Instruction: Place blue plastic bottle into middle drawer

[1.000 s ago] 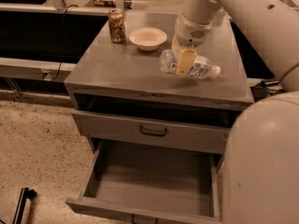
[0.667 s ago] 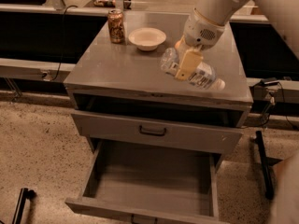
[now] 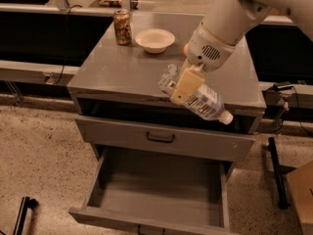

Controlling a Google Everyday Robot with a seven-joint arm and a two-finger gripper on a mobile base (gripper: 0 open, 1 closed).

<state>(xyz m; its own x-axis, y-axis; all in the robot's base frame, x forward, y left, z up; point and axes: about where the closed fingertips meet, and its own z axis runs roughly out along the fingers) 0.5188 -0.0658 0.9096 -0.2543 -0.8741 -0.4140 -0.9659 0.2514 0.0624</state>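
The blue plastic bottle (image 3: 203,101) is clear with a pale label and a white cap pointing down to the right. My gripper (image 3: 185,86) is shut on it and holds it tilted in the air at the cabinet's front edge, above the drawers. The middle drawer (image 3: 156,192) is pulled out wide below, a plain grey box with nothing in it.
A brown-patterned can (image 3: 122,27) and a white bowl (image 3: 155,39) stand at the back of the grey cabinet top (image 3: 117,67). A shut drawer front with a black handle (image 3: 160,138) sits above the open drawer. A black stand (image 3: 275,170) is at the right.
My gripper has lifted the bottle a little higher and carried it forward to the cabinet top's front edge. The bottle's cap tilts further down.
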